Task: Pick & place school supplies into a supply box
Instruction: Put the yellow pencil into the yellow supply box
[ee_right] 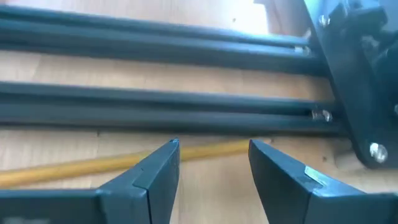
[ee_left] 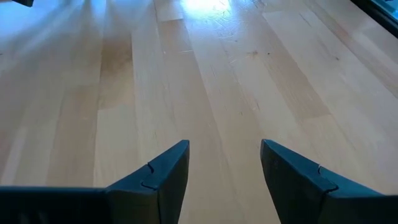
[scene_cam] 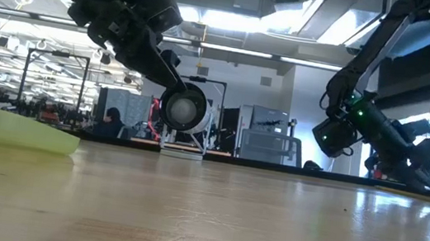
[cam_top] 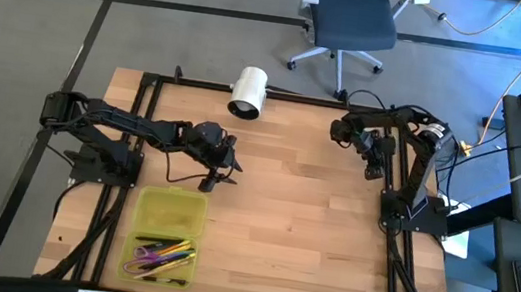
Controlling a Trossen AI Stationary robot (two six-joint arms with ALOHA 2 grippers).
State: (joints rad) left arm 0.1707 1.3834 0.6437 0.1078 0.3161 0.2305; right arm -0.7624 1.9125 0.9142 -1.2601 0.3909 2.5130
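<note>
The supply box (cam_top: pixel 168 235), a translucent yellow-green case, lies open on the table's near left part. Several pens and pencils and the purple-handled scissors (cam_top: pixel 161 254) rest in its near half; its far half holds nothing. In the low view only the box's rim (scene_cam: pixel 14 131) shows. My left gripper (cam_top: pixel 220 173) hovers open just beyond the box's far right corner, over bare wood (ee_left: pixel 224 168). My right gripper (cam_top: pixel 375 164) (ee_right: pixel 214 165) waits open at the table's far right, by its arm's base. A thin yellow rod (ee_right: pixel 93 163) lies on the wood behind its fingers; whether it is a pencil I cannot tell.
A white cylinder (cam_top: pixel 249 91) lies at the table's far edge, seen end-on in the low view (scene_cam: pixel 183 112). Black frame rails (ee_right: pixel 155 112) run beside the right gripper. Bare wood (cam_top: pixel 301 222) spreads across the table's middle. An office chair (cam_top: pixel 347 21) stands beyond the table.
</note>
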